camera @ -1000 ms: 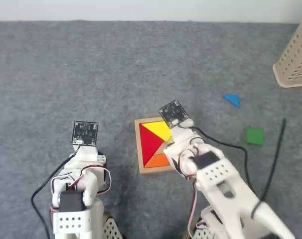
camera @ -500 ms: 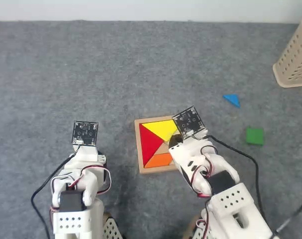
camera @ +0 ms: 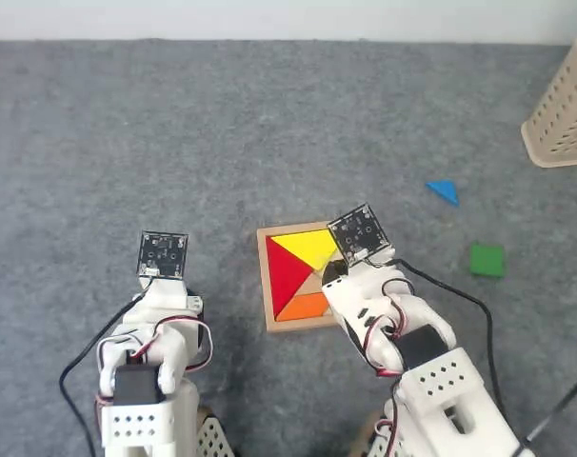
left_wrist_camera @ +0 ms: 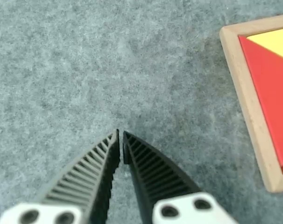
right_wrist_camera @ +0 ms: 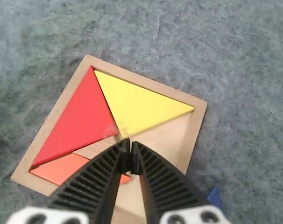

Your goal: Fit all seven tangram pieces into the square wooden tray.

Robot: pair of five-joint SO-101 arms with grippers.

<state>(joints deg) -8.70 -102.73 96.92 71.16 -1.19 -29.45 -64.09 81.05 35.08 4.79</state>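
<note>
One square wooden tray, mid-table, is part-filled by the red triangle, yellow triangle and orange piece, which could be knocked askew were the right gripper, jaws together and empty above them, lowered; the left gripper is likewise closed, left of the tray, and the green square and blue triangle are left lying well to the right.

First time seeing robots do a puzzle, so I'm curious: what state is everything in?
wooden tray, partly filled
red triangle, seated in tray
yellow triangle, seated in tray
orange piece, seated in tray
blue triangle, loose, outside tray
green square, loose, outside tray
left gripper, shut, empty
right gripper, shut, empty
</note>
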